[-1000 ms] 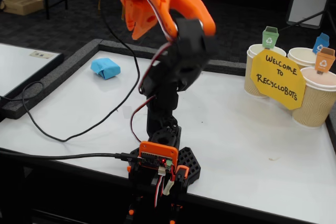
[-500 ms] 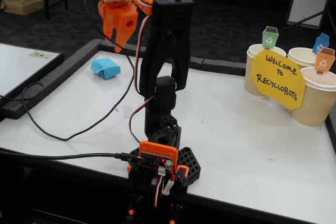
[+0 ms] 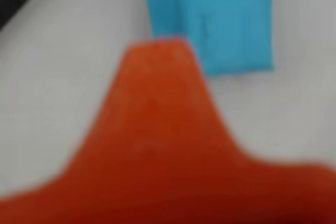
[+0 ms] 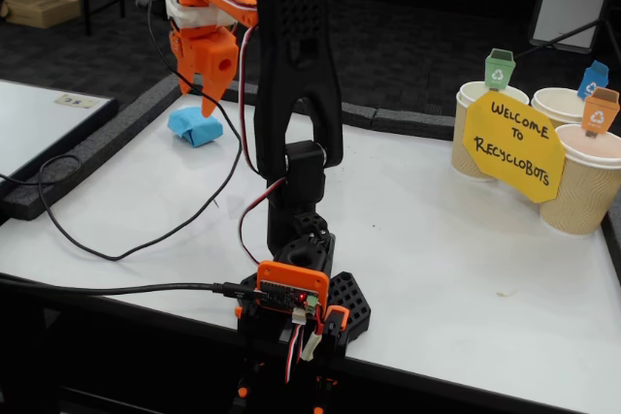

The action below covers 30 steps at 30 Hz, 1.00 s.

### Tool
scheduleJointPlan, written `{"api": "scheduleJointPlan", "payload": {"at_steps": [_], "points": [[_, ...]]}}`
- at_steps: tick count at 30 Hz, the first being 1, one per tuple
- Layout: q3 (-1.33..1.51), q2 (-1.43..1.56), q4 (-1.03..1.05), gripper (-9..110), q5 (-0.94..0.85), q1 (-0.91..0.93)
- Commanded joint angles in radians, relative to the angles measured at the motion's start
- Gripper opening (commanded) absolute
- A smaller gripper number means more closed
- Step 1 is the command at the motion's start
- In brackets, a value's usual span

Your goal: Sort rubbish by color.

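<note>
One piece of the rubbish shows, a light blue paper wad [image 4: 192, 128] lying at the far left of the white table [image 4: 437, 239]. My orange gripper [image 4: 202, 99] hangs just above it, fingers pointing down, in the fixed view. The blurred wrist view shows the blue wad [image 3: 220, 19] close ahead, just past the tip of one orange finger [image 3: 157, 129]. The other finger is out of that view. How far apart the jaws stand is not clear in either view. Nothing is held.
Three tan paper cups [image 4: 582, 191] with small bin flags stand at the right behind a yellow sign [image 4: 512, 147]. A black cable [image 4: 146, 230] loops over the left of the table. A dark raised border [image 4: 107, 133] rims the table's left and far edges.
The arm has swung left and reached forward. The gripper came down from higher up to just above the blue wad.
</note>
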Motion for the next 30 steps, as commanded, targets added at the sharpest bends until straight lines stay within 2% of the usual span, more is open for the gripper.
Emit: {"api": "scheduleJointPlan", "payload": {"at_steps": [1, 11, 30], "points": [[-0.193, -0.021, -0.025, 30, -0.006, -0.014], [-0.442, -0.227, 0.02, 39, -0.006, -0.012], [-0.73, -0.5, 0.095, 36, -0.006, 0.115]]}}
